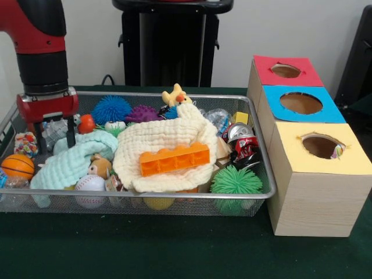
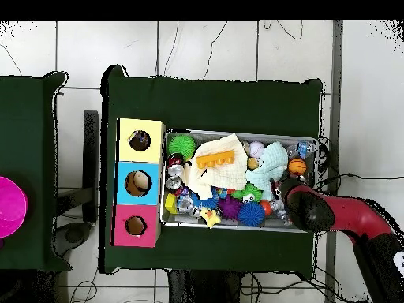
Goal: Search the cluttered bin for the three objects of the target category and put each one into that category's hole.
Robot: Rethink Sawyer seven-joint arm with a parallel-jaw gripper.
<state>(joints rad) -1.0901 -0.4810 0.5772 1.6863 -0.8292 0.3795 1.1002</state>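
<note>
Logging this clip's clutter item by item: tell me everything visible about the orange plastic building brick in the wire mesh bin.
The orange plastic building brick is a long, flat-sided block with a row of round studs along its top, glossy and bright, seemingly intact. It lies lengthwise on top of the cream textured cloth, slightly tilted, near the middle front of the wire mesh bin. Only the cloth touches it. The overhead view shows it on the same cloth, toward the side with the boxes. The gripper is far from it.
</note>
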